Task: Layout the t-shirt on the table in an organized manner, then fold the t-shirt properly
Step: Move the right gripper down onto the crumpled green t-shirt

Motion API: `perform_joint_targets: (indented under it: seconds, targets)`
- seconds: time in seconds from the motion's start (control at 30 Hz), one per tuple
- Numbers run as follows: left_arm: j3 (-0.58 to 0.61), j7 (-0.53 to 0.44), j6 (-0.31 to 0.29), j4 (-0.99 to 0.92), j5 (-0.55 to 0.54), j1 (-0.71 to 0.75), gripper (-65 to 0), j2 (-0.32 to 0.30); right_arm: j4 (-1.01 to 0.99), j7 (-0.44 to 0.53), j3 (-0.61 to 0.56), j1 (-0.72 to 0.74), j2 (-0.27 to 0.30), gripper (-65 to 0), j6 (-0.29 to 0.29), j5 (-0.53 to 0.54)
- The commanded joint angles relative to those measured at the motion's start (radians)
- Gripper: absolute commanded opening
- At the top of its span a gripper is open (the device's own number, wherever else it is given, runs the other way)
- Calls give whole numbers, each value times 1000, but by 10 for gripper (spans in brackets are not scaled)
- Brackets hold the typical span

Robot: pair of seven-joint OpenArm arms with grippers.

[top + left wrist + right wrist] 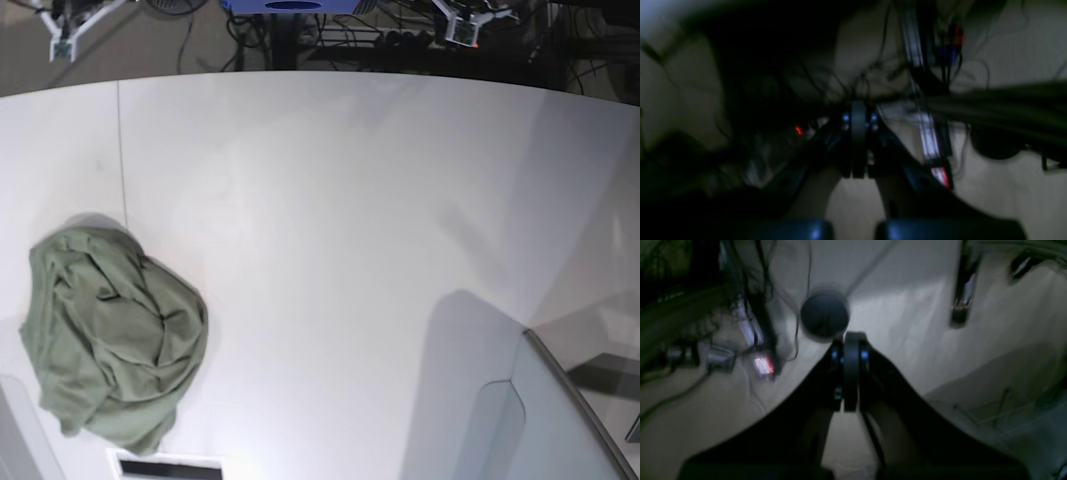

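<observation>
t-shirt (112, 340): plain olive-green all over, darker green in the creases, no print showing.
counter (350, 220): smooth white, greyer where shadow falls at the lower right; one thin dark seam line runs down its left part.
panel (560, 420): grey, see-through, with a darker edge.
left gripper (858, 140): black, with small blue glints by the jaws; view dim and blurred.
right gripper (850, 371): black, blue glints either side of the jaws.
floor (923, 300): pale beige-grey, crossed by black cables.
round foot (825, 316): dark, near black.
</observation>
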Motion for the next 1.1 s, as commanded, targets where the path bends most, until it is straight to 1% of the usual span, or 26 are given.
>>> perform_joint_targets:
  seconds: [0.0, 0.03, 0.13, 0.17, 0.2, 0.27, 0.3, 0.33, 0.37, 0.43, 0.5, 0.57, 0.6, 0.67, 0.73, 0.77, 0.83, 0.9, 0.93, 1.0, 1.07]
  targets:
    - [1, -17, 1, 70, -1, 30, -650, -4, 57, 13, 9, -5, 3, -650, 4, 3]
    - [-1, -16, 1, 133, -1, 41, -650, -4, 100, 13, 37, 4, 2, -650, 7, 6]
    - [-1, -16, 1, 264, -3, 41, -650, -5, 196, 13, 90, 95, -10, -650, 10, 6]
    - [4, -14, 1, 291, -3, 16, -650, -4, 216, 13, 103, 135, -15, -650, 10, 6]
    - [11, -13, 1, 311, -3, -15, -650, -4, 236, 13, 110, 179, -17, -650, 22, 6]
    - [13, 35, 1, 342, -3, -81, -650, 1, 253, -3, 118, 273, -17, -650, 101, 6]
    - [14, 87, 1, 357, -3, -127, -650, 14, 253, -26, 124, 327, -17, -650, 153, 6]
    - [14, 149, 1, 369, -3, -176, -650, 31, 248, -52, 132, 393, -17, -650, 210, 6]
    - [11, 233, 1, 377, -3, -226, -650, 50, 230, -92, 152, 463, -17, -650, 274, 6]
    - [13, 393, 1, 383, -3, -329, -650, 67, 156, -179, 202, 624, -17, -650, 372, 6]
    - [14, 485, 1, 379, -6, -403, -650, 73, 61, -254, 278, 756, -17, -650, 434, 6]
    - [7, 503, 1, 376, -46, -450, -650, 87, -45, -303, 371, 884, -17, -650, 467, 6]
    - [7, 506, 1, 374, -75, -473, -650, 85, -108, -312, 411, 937, -10, -650, 484, 6]
    - [16, 508, 1, 357, -121, -516, -650, 79, -215, -309, 457, 1019, 13, -648, 512, 3]
    - [28, 508, 1, 319, -156, -565, -650, 80, -342, -306, 462, 1080, 49, -648, 524, 4]
    - [43, 509, 1, 287, -172, -595, -650, 80, -416, -296, 460, 1118, 69, -648, 524, 4]
    - [94, 508, 1, 233, -178, -650, -650, 82, -554, -242, 460, 1171, 106, -648, 524, 1]
    - [171, 503, 1, 171, -175, -716, -650, 88, -691, -173, 460, 1206, 154, -648, 524, 0]
    - [217, 501, 1, 136, -178, -754, -632, 88, -740, -148, 459, 1217, 171, -648, 524, 0]
    - [307, 482, 1, 55, -184, -837, -615, 99, -784, -125, 448, 1220, 188, -650, 524, 0]
    - [399, 437, 1, -51, -184, -923, -615, 137, -786, -122, 399, 1212, 191, -650, 526, 0]
